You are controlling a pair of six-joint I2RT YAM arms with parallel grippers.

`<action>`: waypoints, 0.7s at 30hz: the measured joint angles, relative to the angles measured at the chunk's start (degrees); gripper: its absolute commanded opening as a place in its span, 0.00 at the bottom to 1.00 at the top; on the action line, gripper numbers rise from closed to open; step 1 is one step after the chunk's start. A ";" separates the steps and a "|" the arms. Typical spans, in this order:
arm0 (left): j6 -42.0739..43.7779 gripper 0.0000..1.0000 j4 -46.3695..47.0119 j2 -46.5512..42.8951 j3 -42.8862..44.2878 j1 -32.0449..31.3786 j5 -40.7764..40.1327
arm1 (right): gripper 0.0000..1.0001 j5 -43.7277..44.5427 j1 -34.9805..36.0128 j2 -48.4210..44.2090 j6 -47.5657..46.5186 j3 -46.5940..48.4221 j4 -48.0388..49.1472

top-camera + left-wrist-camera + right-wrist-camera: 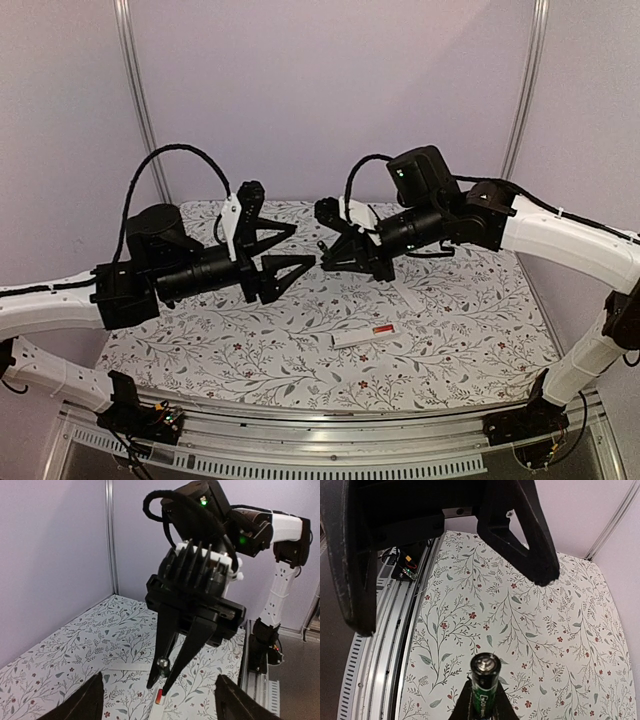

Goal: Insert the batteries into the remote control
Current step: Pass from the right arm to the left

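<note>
Black battery (484, 680) sat nipped in the tips of the right gripper (323, 262), jaws clamped on its lower half and its metal-capped end poking out toward the wrist camera, all of it up in the air over the floral table cloth (200, 340). Facing it nearly tip to tip, the left gripper (304, 243) hung with its jaws spread wide and nothing between them, near the battery but clear of it. Down on the cloth toward the near edge, the remote control (358, 338) lay flat, the red-orange battery (381, 329) showing at its right end.
</note>
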 measured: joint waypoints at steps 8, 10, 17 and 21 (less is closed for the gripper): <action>0.52 0.45 -3.08 8.20 5.90 0.11 4.22 | 0.00 0.96 0.44 0.81 -0.96 0.81 -3.78; 0.09 0.39 -3.08 8.94 5.92 0.15 4.35 | 0.00 1.25 0.66 0.74 -0.98 0.81 -3.78; -0.94 0.12 -2.97 9.73 5.92 0.28 4.39 | 0.00 1.73 0.94 -0.28 -0.94 0.52 -3.69; -1.62 0.16 -2.25 9.73 5.92 0.24 5.22 | 0.00 2.23 0.94 -0.68 -0.83 0.48 -3.43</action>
